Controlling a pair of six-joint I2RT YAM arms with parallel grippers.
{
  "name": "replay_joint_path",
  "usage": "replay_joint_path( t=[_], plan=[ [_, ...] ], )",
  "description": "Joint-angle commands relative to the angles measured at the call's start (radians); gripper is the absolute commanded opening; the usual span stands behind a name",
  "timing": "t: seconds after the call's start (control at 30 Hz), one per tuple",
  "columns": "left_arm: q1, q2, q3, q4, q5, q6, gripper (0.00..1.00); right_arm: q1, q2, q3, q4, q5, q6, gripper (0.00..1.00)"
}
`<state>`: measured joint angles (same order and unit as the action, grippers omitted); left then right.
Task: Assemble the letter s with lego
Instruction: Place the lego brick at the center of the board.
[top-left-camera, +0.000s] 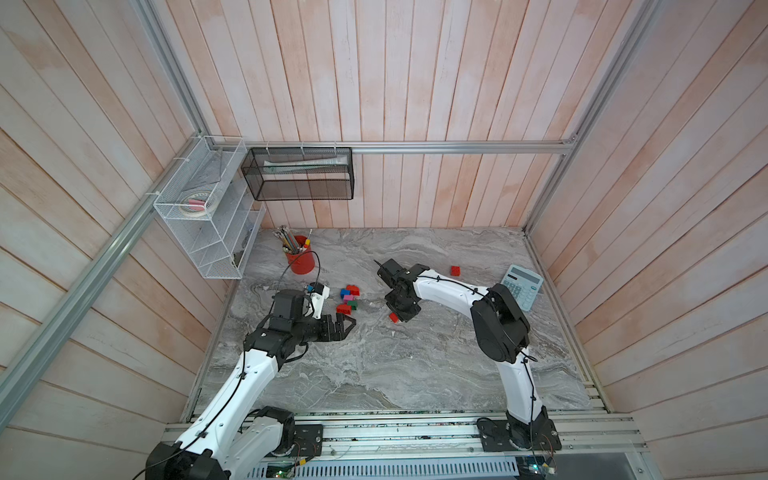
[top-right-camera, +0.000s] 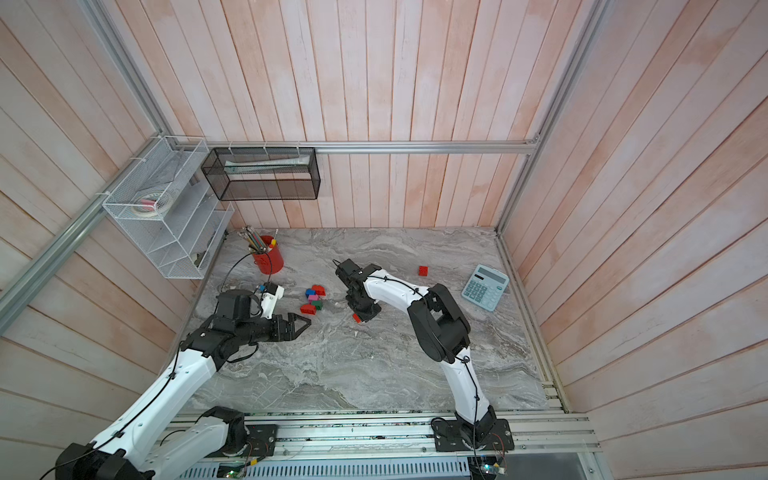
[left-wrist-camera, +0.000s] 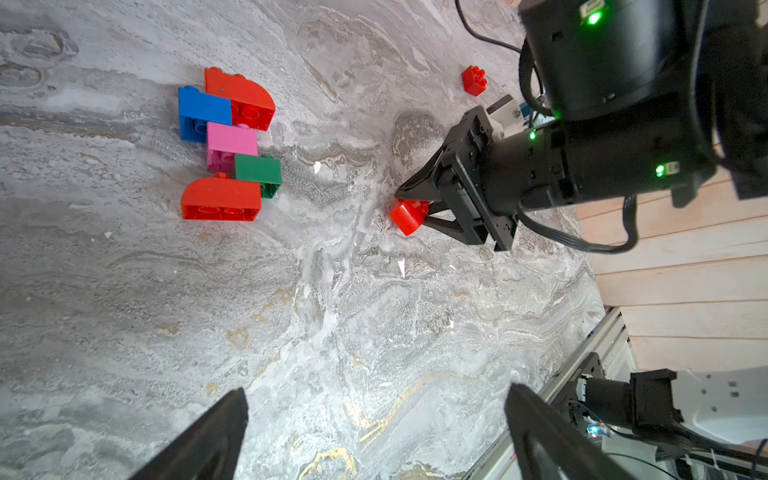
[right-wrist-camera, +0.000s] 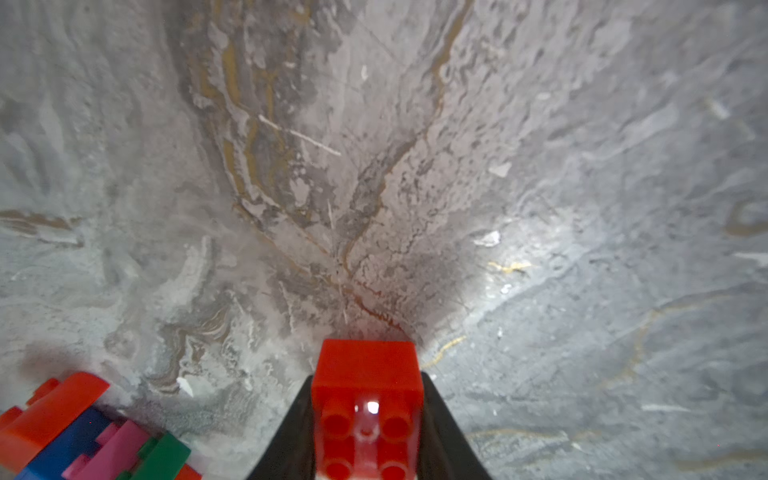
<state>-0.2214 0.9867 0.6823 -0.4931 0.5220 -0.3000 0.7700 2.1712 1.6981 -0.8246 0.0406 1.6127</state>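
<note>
A joined group of lego lies left of the table's middle. It is made of two rounded red bricks, a blue, a pink and a dark green one. My right gripper is shut on a small red brick, low over the marble to the right of that group. A second small red brick sits alone further back right. My left gripper hangs open and empty in front of the group.
A red pencil cup stands at the back left and a calculator lies at the right edge. A white wire rack and a black mesh basket hang on the walls. Small white flecks dot the marble.
</note>
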Motion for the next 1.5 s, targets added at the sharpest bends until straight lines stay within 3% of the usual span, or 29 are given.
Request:
replay_joint_path(
  t=[0.0,0.5,1.47],
  plan=[
    [0.009,0.008,-0.01,0.023,0.023,0.004,1.0,0.011,0.03,0.029,-0.057,0.003,0.056,0.38],
    [0.011,0.049,-0.003,0.037,0.047,0.019,1.0,0.027,0.036,0.074,-0.034,-0.014,0.064,0.5],
    [0.012,0.076,0.006,0.038,0.052,0.026,1.0,0.046,0.1,0.133,0.104,-0.051,-0.004,0.52]
  ],
)
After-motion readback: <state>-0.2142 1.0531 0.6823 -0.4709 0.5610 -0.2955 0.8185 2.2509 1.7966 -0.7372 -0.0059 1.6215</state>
